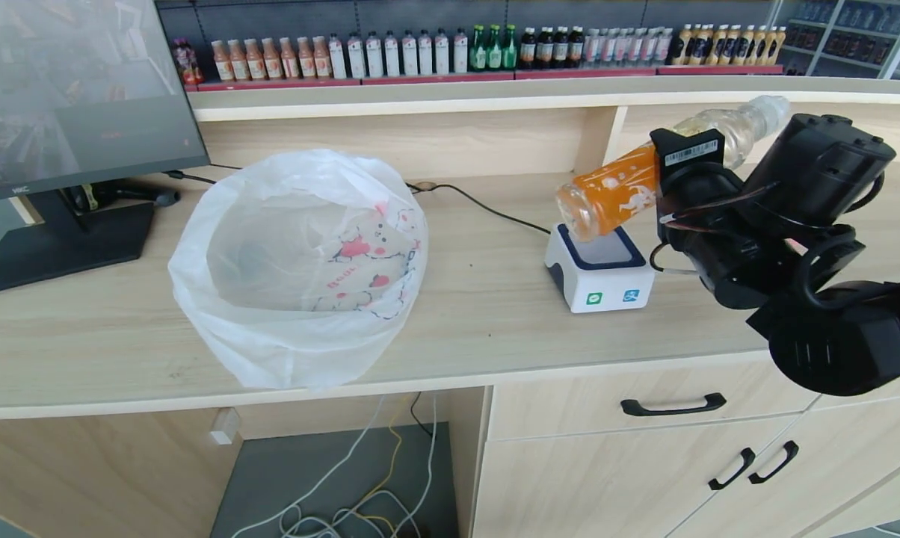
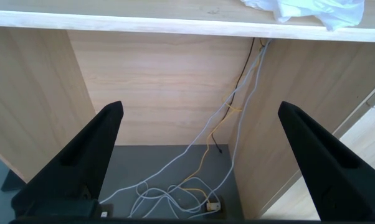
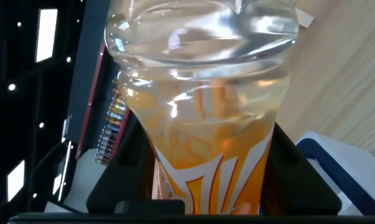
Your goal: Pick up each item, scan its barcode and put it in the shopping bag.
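Note:
A clear bottle with an orange label point(image 1: 622, 190) lies tilted in my right gripper point(image 1: 682, 175), which is shut on its middle. The bottle's base hangs just above the window of the white barcode scanner point(image 1: 599, 270) on the counter. In the right wrist view the bottle point(image 3: 203, 118) sits between the dark fingers, with the scanner point(image 3: 356, 168) beyond it. The white plastic shopping bag point(image 1: 300, 261) stands open on the counter, left of the scanner. My left gripper point(image 2: 200, 162) hangs open below the counter edge, over loose cables on the floor, with nothing between its fingers.
A monitor on a black stand point(image 1: 61, 142) occupies the counter's far left. A cable point(image 1: 480, 205) runs along the counter behind the bag to the scanner. A raised ledge point(image 1: 495, 97) backs the counter, with a shelf of bottles point(image 1: 457, 48) behind. Drawers point(image 1: 670, 407) sit below.

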You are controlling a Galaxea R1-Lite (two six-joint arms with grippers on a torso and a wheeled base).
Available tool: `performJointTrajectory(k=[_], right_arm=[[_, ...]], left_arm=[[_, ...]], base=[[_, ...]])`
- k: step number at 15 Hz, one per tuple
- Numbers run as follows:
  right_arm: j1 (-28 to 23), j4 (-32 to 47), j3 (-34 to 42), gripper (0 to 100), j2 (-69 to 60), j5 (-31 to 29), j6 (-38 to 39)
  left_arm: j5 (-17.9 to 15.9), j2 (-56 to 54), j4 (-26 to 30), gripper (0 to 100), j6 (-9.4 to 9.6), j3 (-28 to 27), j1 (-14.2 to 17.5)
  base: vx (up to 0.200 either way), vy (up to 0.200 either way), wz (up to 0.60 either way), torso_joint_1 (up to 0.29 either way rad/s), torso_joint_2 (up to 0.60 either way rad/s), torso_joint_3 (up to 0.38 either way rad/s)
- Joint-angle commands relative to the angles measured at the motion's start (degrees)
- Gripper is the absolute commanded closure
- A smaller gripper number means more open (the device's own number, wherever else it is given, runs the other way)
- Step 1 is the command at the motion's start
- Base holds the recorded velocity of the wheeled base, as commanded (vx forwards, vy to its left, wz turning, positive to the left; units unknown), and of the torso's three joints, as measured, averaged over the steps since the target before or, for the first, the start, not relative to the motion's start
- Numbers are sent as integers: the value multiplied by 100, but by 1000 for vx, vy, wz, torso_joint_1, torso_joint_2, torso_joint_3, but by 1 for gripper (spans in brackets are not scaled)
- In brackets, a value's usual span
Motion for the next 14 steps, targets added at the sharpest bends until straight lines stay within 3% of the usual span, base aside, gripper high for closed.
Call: performJointTrajectory(k=[1, 14], right_arm=[[-95, -15, -3, 100, 66, 4, 77], [-86, -24, -46, 100, 303, 30, 279]], left_arm=[[0, -1, -1, 0, 2, 0, 0], [0, -1, -1, 0, 2, 0, 0]], base=[[0, 0, 0, 0, 0, 0], [0, 0, 0, 0, 0, 0]])
